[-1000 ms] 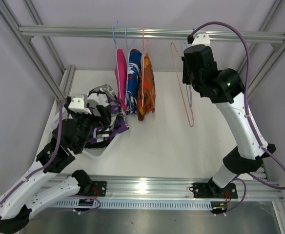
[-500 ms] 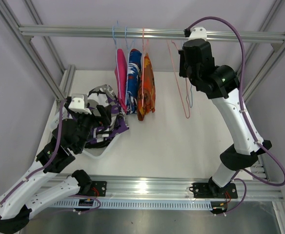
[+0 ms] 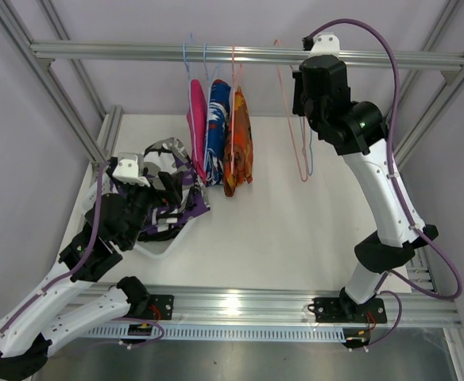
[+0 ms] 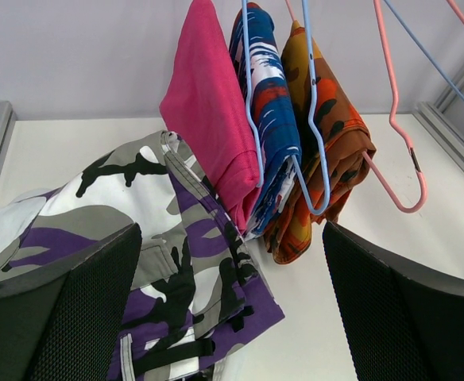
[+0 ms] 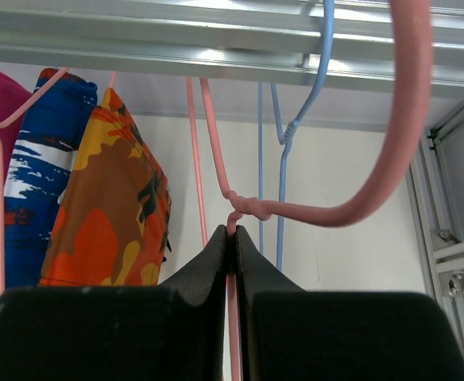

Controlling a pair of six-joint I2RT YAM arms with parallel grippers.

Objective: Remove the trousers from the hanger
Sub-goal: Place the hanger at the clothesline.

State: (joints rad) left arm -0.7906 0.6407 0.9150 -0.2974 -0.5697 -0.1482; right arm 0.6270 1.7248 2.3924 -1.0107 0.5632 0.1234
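Observation:
Three trousers hang on hangers from the top rail (image 3: pixel 137 52): plain pink (image 3: pixel 195 119), blue-white-red patterned (image 3: pixel 217 127) and orange (image 3: pixel 238 139). The purple-white patterned trousers (image 3: pixel 176 202) lie crumpled in a white bin at left. I cannot make out the black white-specked pair. My left gripper (image 3: pixel 165 187) is open just above the purple trousers (image 4: pixel 160 238), which show between its fingers (image 4: pixel 65 317). My right gripper (image 3: pixel 298 99) is raised close under the rail and shut on the neck of an empty pink hanger (image 5: pixel 232 224), whose hook (image 5: pixel 399 143) curves up by the rail.
An empty blue hanger (image 3: pixel 310 155) hangs just behind the pink one (image 3: pixel 294 135) and also shows in the right wrist view (image 5: pixel 282 182). The edge of the white bin shows under the pile. Frame posts stand at both sides, and a metal rail (image 3: pixel 240 300) lines the near edge.
My right gripper has risen and moved left toward the rail, carrying the pink hanger, which now hangs straighter. The left arm and the garments have not moved.

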